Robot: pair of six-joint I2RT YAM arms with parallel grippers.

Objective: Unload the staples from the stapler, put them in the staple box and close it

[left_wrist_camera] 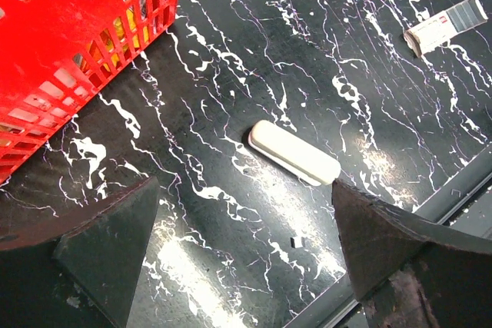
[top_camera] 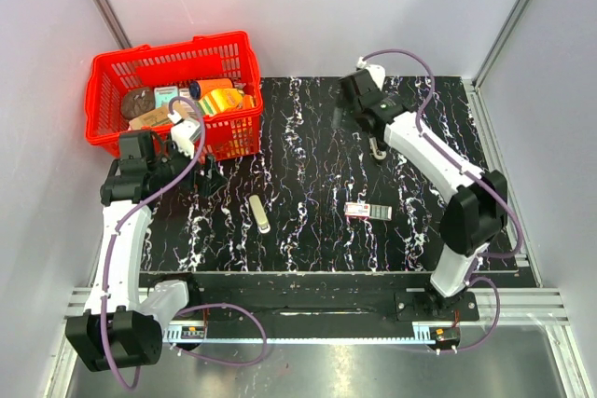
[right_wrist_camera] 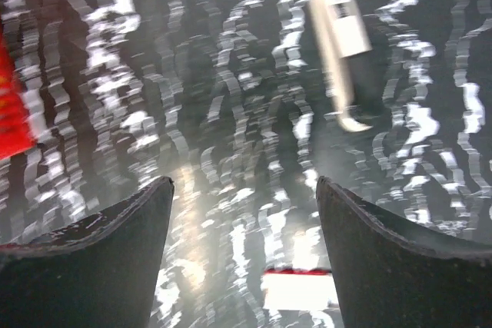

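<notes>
The stapler (top_camera: 260, 214), a cream bar, lies flat and closed on the black marbled table left of centre. In the left wrist view the stapler (left_wrist_camera: 294, 153) sits just beyond my open left gripper (left_wrist_camera: 244, 186), whose fingers touch nothing. From above, the left gripper (top_camera: 207, 179) hovers up and left of the stapler. My right gripper (top_camera: 377, 149) hangs over the far middle of the table, open (right_wrist_camera: 244, 182) and empty. The staples are hidden.
A small red-and-white box (top_camera: 367, 211) lies right of centre, also seen as the box (left_wrist_camera: 446, 24) and, blurred, low between the right fingers (right_wrist_camera: 296, 289). A red basket (top_camera: 107, 132) of goods stands at the far left. A tiny pale speck (left_wrist_camera: 297, 243) lies near the front rail.
</notes>
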